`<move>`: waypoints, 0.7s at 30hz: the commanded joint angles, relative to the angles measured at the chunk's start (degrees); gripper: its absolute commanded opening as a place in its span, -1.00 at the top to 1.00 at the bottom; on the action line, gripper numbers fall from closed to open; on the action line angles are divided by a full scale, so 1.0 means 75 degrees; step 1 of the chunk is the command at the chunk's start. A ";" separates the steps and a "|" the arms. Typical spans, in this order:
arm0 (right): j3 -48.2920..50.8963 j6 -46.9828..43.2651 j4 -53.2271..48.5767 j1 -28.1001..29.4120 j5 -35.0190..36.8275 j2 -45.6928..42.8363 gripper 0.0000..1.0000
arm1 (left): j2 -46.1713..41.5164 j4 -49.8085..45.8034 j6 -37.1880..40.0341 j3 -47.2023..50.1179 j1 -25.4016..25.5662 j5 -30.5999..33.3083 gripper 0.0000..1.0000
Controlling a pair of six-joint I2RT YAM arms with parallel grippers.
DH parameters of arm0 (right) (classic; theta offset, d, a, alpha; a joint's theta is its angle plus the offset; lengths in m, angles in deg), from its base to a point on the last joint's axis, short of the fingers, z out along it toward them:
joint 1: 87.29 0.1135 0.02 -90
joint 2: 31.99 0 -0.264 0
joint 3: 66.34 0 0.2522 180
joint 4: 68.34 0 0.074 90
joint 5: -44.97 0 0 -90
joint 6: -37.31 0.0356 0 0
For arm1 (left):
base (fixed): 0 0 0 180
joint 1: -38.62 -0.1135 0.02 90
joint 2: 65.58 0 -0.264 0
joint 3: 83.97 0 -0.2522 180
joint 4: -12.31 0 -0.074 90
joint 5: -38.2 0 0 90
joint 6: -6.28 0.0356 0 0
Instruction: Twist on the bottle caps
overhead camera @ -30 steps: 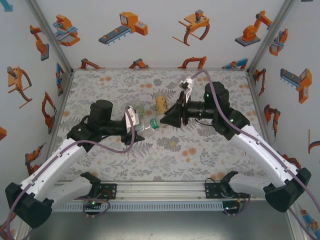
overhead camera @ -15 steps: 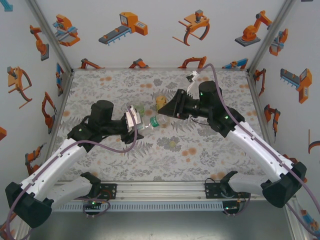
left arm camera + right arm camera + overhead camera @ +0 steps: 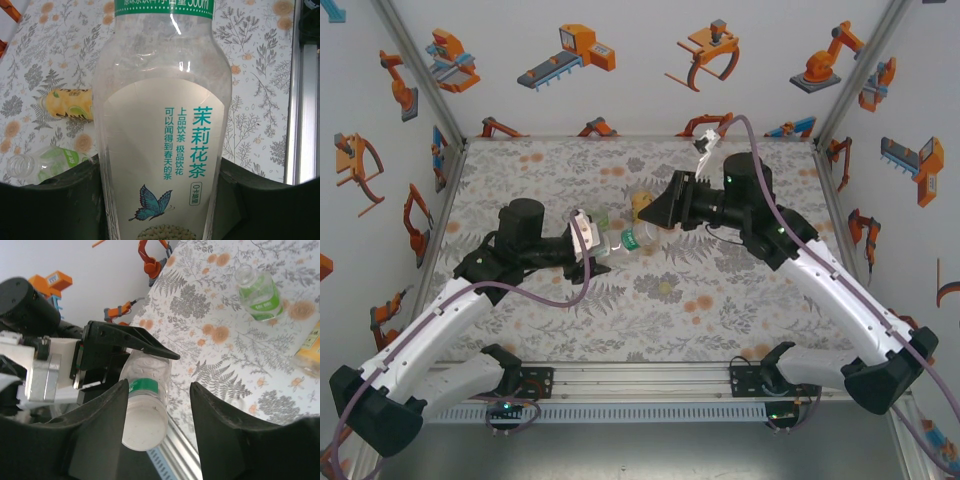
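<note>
The left gripper point(image 3: 598, 245) is closed on the clear bottle point(image 3: 165, 125), which is held sideways with its white cap point(image 3: 145, 429) towards 3 o'clock. The cap is just in front of the right gripper point(image 3: 157, 385), jaws parted (a gap is seen on one side). On the floral table point(image 3: 720, 300), the uncapped green-tinted bottle point(image 3: 603, 218) is seen at 11 o'clock of the held one and the yellow bottle point(image 3: 642, 207) at 1 o'clock.

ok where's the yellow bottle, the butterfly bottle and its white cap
yellow bottle point(image 3: 70, 102), left wrist view, on its label
butterfly bottle point(image 3: 165, 150), left wrist view, on its white label
white cap point(image 3: 144, 430), right wrist view, on its flat top
</note>
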 commanded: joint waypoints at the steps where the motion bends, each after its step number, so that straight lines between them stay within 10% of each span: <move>1: -0.0173 -0.1267 0.0172 0.0028 -0.0333 -0.0276 -0.07 | -0.0073 0.0152 -0.0005 -0.0094 0.0030 -0.0356 1.00; 21: 0.0249 0.1742 0.0790 0.0022 -0.0447 0.0342 -0.42 | -0.0242 0.0580 -0.0464 0.0044 0.0012 0.0916 1.00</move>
